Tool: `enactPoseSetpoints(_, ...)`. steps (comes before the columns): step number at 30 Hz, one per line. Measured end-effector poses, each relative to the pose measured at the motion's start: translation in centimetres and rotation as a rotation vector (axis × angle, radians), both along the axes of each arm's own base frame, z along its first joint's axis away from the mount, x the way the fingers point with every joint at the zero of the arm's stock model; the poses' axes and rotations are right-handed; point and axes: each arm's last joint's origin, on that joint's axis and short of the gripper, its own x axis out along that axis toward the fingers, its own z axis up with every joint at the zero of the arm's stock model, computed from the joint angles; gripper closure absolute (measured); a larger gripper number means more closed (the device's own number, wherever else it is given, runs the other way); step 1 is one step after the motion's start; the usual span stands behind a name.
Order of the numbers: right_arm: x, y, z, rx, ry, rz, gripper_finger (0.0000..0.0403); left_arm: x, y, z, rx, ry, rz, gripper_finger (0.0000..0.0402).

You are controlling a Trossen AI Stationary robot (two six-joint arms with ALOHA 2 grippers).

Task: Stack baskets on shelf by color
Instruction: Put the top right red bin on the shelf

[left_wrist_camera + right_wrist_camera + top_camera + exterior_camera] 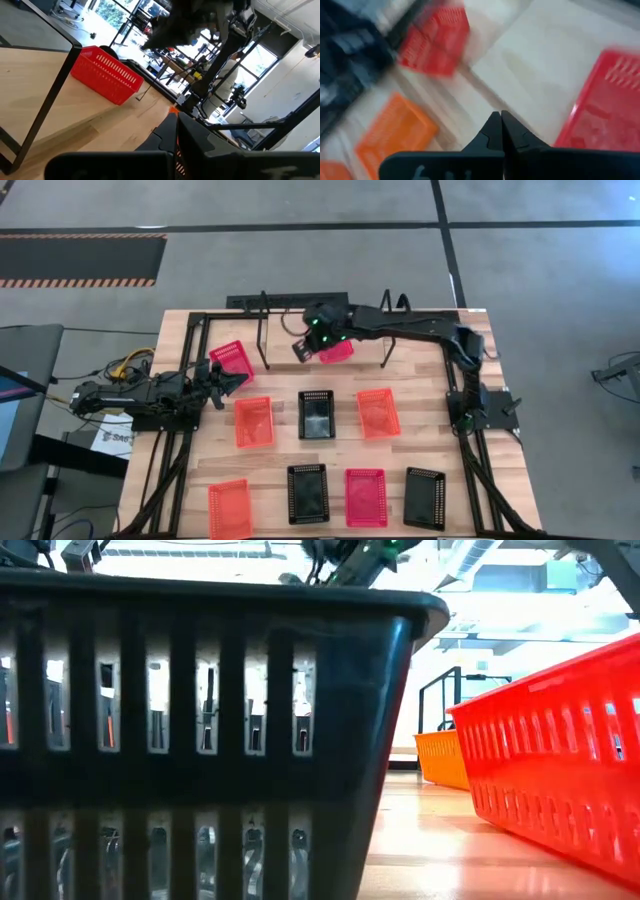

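The black wire shelf (320, 305) stands at the table's far edge. A red-pink basket (338, 351) lies between its uprights; whether it rests on the shelf or the table, I cannot tell. My right gripper (301, 350) hangs just left of it, shut on nothing (501, 120), with that basket (605, 115) off to one side. Another red-pink basket (232, 360) sits on the table by my left gripper (222, 375), which is shut and waits at the left. Orange baskets (253, 421), black baskets (316, 413) and one more red-pink basket (366, 496) lie flat on the table.
Two rows of baskets fill the table's middle and near part, among them an orange one (378, 412) and black ones (308, 493) (425, 497). A black rail frame (190, 320) runs around the table. Bare wood shows between the shelf and the middle row.
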Motion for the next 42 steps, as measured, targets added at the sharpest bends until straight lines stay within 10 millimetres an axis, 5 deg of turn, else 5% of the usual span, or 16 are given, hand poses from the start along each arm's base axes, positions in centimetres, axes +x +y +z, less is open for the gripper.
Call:
enactPoseSetpoints(4, 1.9, -0.3, -2.8, 0.034, 0.064, 0.021, 0.0403, 0.0, 0.0, 0.0, 0.000, 0.001, 0.000, 0.0401)
enactPoseSetpoints(19, 5.6, -4.2, -6.2, -0.022, 0.307, 0.048, 0.0403, 0.1, 0.0, -0.1, -0.005, 0.017, 0.003, 0.0401)
enactPoseSetpoints(42, 0.8, -10.7, -4.6, -0.106, 0.459, -0.124, 0.0403, 0.1, 0.0, -0.1, -0.008, 0.017, 0.007, 0.0401)
